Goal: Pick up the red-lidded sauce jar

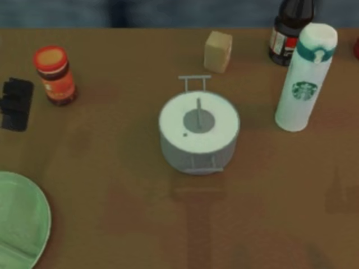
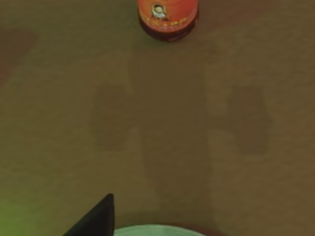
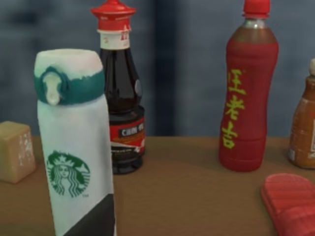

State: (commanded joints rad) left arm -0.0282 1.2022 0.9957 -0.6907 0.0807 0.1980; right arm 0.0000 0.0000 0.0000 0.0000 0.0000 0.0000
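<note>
Only one dark fingertip (image 2: 96,219) of the left gripper shows, its opening impossible to tell, with the red-lidded sauce jar (image 2: 168,18) well ahead, so approach probably remains before grasping.

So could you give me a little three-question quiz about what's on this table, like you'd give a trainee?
1. True or false: the red-lidded sauce jar stands upright at the table's far left in the top view.
2. Which object stands nearest the dark soy sauce bottle? A) green plate B) white tumbler with teal band C) red-lidded sauce jar
3. Fill in: the white round pot-like object with a grey lid knob sits at the table's ____.

Key: 1 true; 2 B; 3 centre.
</note>
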